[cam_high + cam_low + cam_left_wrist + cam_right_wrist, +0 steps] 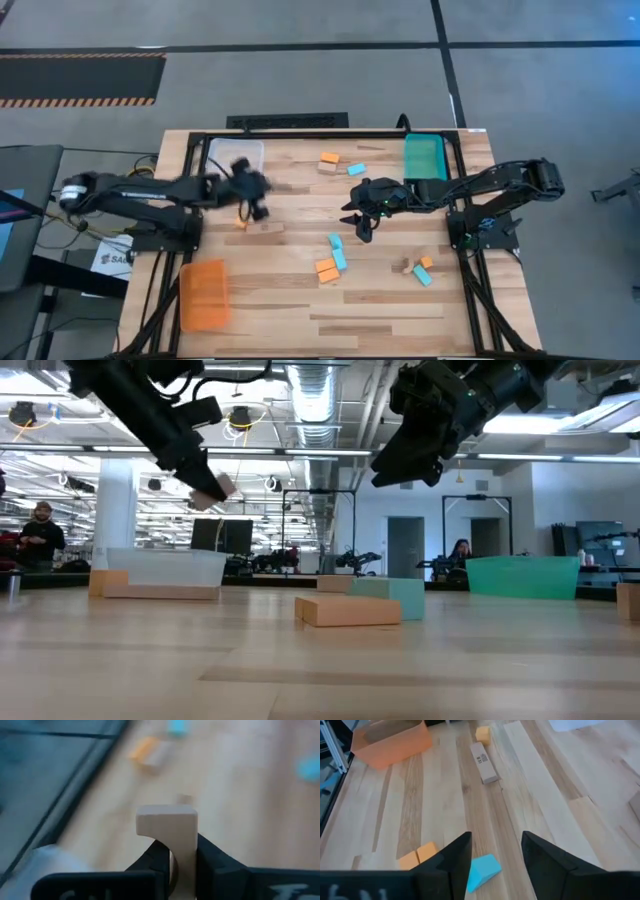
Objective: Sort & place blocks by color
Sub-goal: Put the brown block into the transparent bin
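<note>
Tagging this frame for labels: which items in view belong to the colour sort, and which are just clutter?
Job:
- tan block, gripped in left end effector
- light blue block below right end effector
- orange blocks
- orange tray
- teal tray
- clear tray

Clutter:
- people in the room behind

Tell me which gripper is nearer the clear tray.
Left. The left gripper, shut on a tan block, hovers just beside the clear tray, near its front corner. The right gripper hangs over the table's middle, above a light blue block, well away from the tray.
</note>
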Motion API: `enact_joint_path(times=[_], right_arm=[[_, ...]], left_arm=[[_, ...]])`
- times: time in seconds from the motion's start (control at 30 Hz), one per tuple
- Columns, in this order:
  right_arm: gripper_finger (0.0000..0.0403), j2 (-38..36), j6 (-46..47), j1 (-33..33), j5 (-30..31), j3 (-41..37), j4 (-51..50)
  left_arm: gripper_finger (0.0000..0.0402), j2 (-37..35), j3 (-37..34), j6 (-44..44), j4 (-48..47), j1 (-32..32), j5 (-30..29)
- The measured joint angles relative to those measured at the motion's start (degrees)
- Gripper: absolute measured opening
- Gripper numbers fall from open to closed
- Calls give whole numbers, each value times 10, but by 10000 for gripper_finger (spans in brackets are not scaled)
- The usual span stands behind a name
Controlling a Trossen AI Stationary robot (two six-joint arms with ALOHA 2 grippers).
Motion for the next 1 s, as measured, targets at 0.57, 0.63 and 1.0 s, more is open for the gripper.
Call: enact_joint_path(times=[0.57, 0.63, 1.0], right_arm=[[164, 0, 0, -1, 4, 0, 45], [162, 0, 0, -1, 4, 0, 45], [151, 0, -1, -1, 4, 0, 45]], left_arm=[[24, 74, 0, -150, -53, 441, 187], [25, 88, 0, -147, -53, 446, 187], [28, 143, 0, -141, -53, 450, 179]])
